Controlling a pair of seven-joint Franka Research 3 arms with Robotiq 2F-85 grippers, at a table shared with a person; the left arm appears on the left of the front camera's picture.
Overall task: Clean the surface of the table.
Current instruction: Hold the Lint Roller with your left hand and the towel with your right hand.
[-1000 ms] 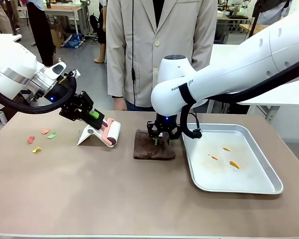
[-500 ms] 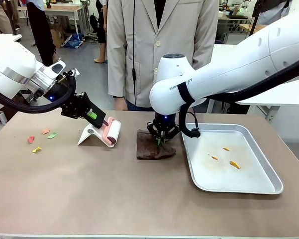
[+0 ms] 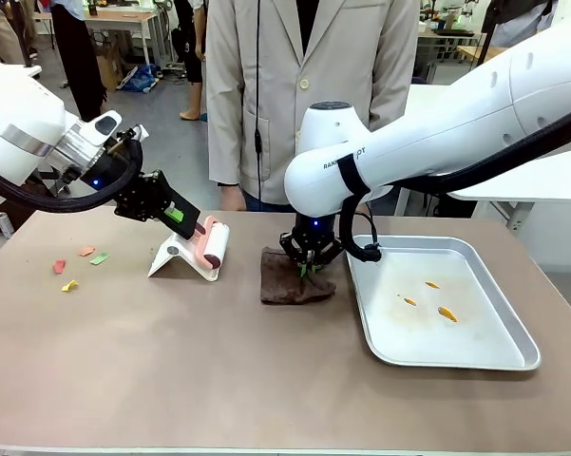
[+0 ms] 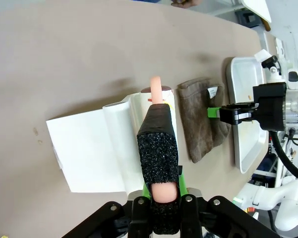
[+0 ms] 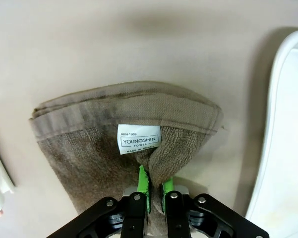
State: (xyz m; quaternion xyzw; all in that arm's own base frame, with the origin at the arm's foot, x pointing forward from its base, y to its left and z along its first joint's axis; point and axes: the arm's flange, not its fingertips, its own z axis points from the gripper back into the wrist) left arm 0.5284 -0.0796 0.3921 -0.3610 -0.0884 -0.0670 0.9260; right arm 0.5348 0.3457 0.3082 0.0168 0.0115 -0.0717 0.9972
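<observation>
Front view: L gripper [image 3: 192,227] angled down clamps lint roller [image 3: 216,250] handle; R gripper [image 3: 309,270] vertical, pinches towel [image 3: 285,287].

one towel [image 3: 290,282], one roller [image 3: 213,248] (one tray [image 3: 461,340])

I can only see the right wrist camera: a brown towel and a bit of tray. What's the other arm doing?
Observer: The left gripper is shut on a roller's pink handle, left of your towel.
Operator: Is there mess on the table?
Observer: Yes, coloured scraps lie on the table near the left arm.
Operator: Is anybody there?
Observer: A person in a beige coat stands at the far side.
</observation>
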